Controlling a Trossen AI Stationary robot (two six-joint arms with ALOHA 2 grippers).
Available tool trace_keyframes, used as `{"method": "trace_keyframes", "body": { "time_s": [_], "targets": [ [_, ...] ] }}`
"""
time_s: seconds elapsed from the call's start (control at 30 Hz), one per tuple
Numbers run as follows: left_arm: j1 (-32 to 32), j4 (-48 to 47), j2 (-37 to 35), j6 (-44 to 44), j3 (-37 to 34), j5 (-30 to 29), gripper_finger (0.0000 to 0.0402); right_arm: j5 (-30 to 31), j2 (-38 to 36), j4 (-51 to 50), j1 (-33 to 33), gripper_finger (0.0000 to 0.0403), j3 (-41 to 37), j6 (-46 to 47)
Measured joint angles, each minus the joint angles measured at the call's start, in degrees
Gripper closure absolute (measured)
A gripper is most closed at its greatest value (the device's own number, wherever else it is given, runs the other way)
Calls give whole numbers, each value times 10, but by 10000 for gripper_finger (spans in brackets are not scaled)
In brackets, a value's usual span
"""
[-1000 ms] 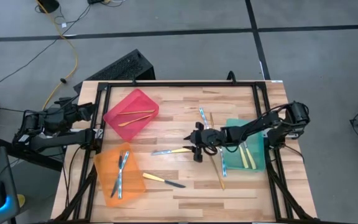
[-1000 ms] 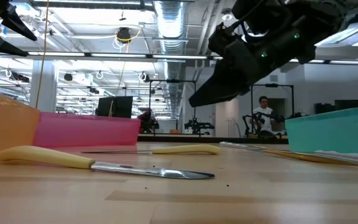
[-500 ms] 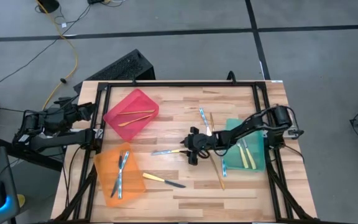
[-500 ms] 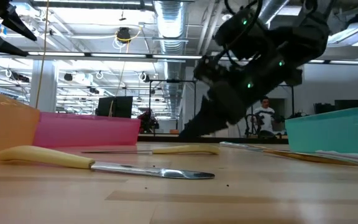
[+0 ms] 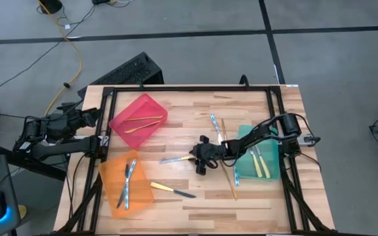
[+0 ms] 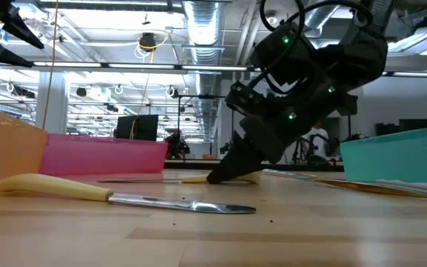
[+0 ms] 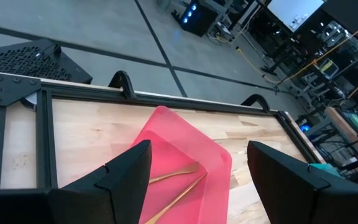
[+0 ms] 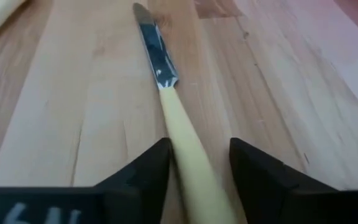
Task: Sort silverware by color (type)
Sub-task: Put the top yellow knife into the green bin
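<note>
A yellow-handled knife [image 5: 176,159] lies flat on the table's middle, its blade [image 8: 156,53] pointing toward the left edge. My right gripper [image 5: 200,161] is down at the table over it, open, with one finger on each side of the yellow handle [image 8: 188,155]. A second yellow-handled knife [image 5: 171,190] lies nearer the front. A gold piece [image 5: 228,164] and silvery-blue pieces [image 5: 214,123] lie beside the green bin [image 5: 271,172]. My left gripper [image 7: 197,186] hangs open at the table's left edge, beside the red bin [image 7: 185,149]. My right gripper straddles the knife's yellow handle [image 8: 179,134], slanting down from the table's right side, fingers lying along the knife. One finger [image 8: 148,168] stands right at the handle's edge; the other [image 8: 253,168] shows a gap. Whether either touches, I cannot tell. The knife lies flat on the table.
The red bin [image 5: 125,124] at the far left holds two gold pieces. The orange bin [image 5: 112,187] at the near left holds silvery-blue pieces. The green bin at the right holds yellow-handled pieces. A dark frame [image 5: 189,88] runs round the table.
My right gripper has come down to the table and a little toward the left edge, tipping further downward, until its fingertips stand at the handle of the middle knife. The knife has stayed where it was.
</note>
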Motion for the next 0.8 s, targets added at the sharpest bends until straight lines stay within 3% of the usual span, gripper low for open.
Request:
{"method": "trace_keyframes", "body": {
  "time_s": [0.3, 0.8],
  "targets": [
    [0, 0, 0, 0, 0, -1, 155, 6, 0, -1, 1, 321, -1, -1],
    [0, 0, 0, 0, 0, -1, 155, 27, -24, 5, 3, 321, -2, 50]
  ]
}}
